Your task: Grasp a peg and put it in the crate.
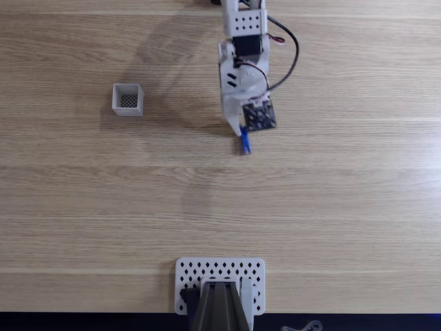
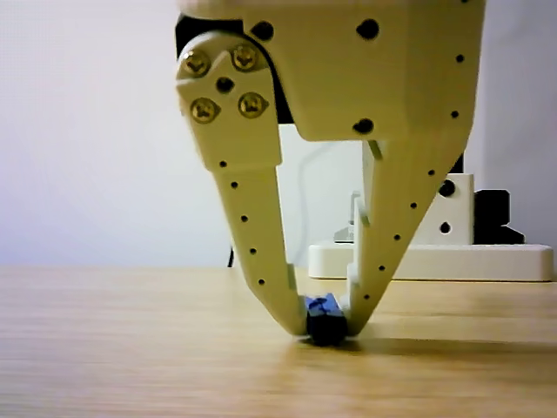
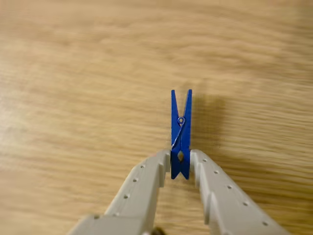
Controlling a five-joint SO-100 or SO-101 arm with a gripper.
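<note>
The bright blue peg (image 3: 181,133) lies on the wooden table, its near end pinched between my two pale fingers. My gripper (image 3: 180,164) is shut on that end, and the rest of the peg sticks out ahead of the tips. In the other view the gripper (image 2: 327,324) reaches down to the table with the peg (image 2: 326,315) held at its tips. In the fixed view the peg (image 1: 244,143) pokes out below the gripper (image 1: 242,134) near the top centre. The small white crate (image 1: 127,99) with its dark mesh bottom stands apart, well to the left of the arm.
A white perforated plate (image 1: 220,272) with a dark mount on it sits at the table's bottom edge in the fixed view. A black cable (image 1: 293,52) loops beside the arm. Bare wood lies between the gripper and the crate.
</note>
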